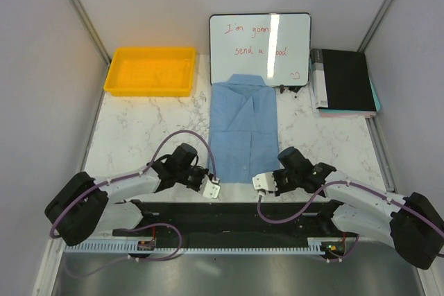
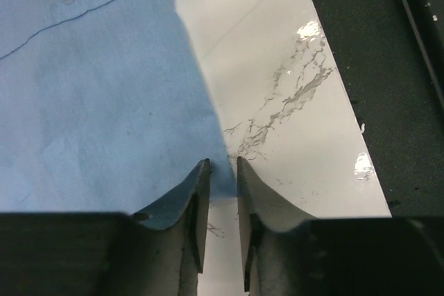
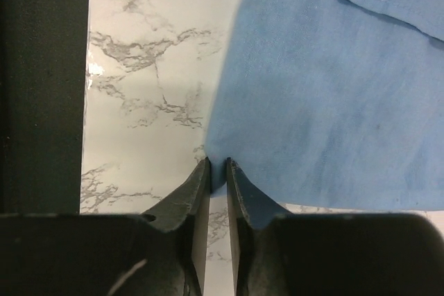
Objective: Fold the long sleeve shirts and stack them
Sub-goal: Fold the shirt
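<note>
One long sleeve shirt point(image 1: 243, 126) of light blue cloth lies folded into a narrow strip on the marble table, collar at the far end. My left gripper point(image 1: 211, 188) is at its near left corner. In the left wrist view the shirt point(image 2: 104, 102) has its corner lying flat between the jaws of the left gripper point(image 2: 222, 164), which still stand a little apart. My right gripper point(image 1: 262, 182) is at the near right corner. In the right wrist view the shirt point(image 3: 333, 102) has its corner between the closing jaws of the right gripper point(image 3: 217, 163).
A yellow plastic tray point(image 1: 149, 91) stands at the back left. A whiteboard point(image 1: 260, 43) leans behind the collar, and a black book point(image 1: 343, 81) lies at the back right. A black mat point(image 1: 229, 220) runs along the near table edge.
</note>
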Controlling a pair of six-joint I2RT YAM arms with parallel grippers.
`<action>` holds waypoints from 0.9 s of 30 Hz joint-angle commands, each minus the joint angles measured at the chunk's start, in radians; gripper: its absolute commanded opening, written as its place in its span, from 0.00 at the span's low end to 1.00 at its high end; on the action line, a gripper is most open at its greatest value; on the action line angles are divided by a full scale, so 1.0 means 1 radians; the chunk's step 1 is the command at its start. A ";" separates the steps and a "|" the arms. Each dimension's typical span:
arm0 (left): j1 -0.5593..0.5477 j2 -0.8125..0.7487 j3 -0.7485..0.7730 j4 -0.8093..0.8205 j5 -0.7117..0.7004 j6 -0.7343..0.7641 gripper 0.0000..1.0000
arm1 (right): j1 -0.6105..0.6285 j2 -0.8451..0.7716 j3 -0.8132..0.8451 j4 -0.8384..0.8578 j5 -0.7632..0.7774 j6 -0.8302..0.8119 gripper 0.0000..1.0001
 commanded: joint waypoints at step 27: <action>-0.006 -0.210 0.265 -0.379 0.003 -0.097 0.02 | -0.013 -0.110 0.309 -0.321 0.016 0.140 0.00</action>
